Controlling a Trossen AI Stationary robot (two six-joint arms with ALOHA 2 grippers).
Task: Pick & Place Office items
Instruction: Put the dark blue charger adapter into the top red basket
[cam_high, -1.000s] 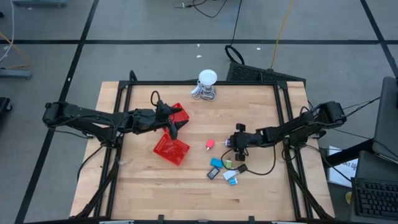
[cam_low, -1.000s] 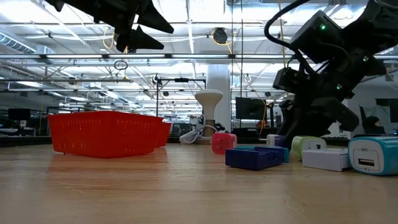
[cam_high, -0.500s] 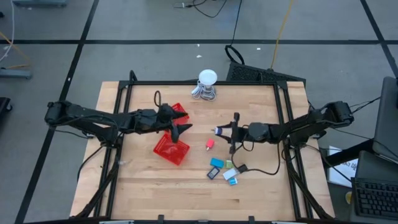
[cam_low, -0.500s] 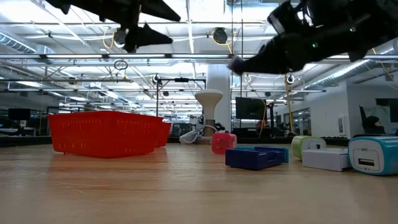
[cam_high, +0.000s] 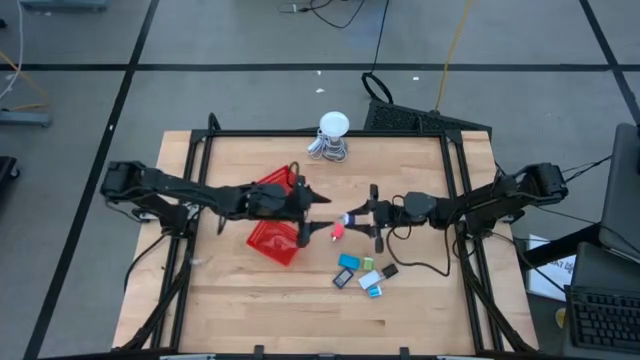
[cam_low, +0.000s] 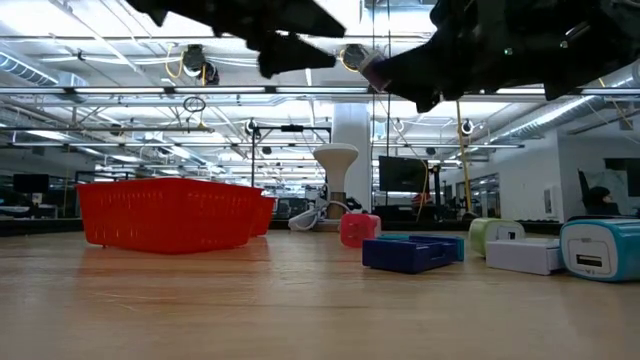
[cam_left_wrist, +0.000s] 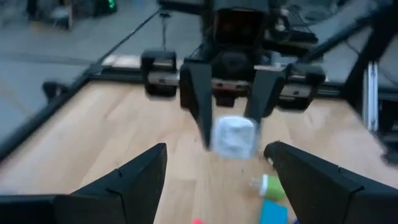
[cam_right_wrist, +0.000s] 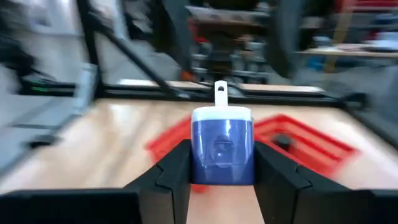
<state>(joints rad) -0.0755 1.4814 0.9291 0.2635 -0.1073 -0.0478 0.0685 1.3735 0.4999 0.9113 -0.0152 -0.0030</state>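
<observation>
My right gripper (cam_high: 353, 216) is in the air over the table's middle, shut on a small blue office item with a white end (cam_right_wrist: 222, 140). My left gripper (cam_high: 322, 212) faces it from the left with its fingers open, their tips just short of the item (cam_left_wrist: 234, 137), touching nothing. A pink-red piece (cam_high: 338, 232) lies on the table below them. Several more pieces in light blue, green, black and white (cam_high: 362, 273) lie in a cluster toward the near edge. The low view shows them resting flat on the wood (cam_low: 412, 252). My right gripper pinches the item's blue body (cam_right_wrist: 222, 163) between its two fingers (cam_right_wrist: 180, 168), one on each side. The fingers lie level and come from the table's right. The item is lifted clear of the table, and its white end with a small loop (cam_right_wrist: 220, 92) points toward the left gripper.
Two red mesh baskets sit left of centre, one (cam_high: 272, 243) nearer and one (cam_high: 274, 184) partly under the left arm. A white round-headed gadget with a coiled cable (cam_high: 333, 135) stands at the far edge. A black cable (cam_high: 420, 268) loops beside the cluster.
My right gripper has risen from the cluster with the blue item, turned level and moved toward the table's left. My left gripper has travelled right from over the baskets to the table's middle, staying open, until its fingertips are just short of the item.
</observation>
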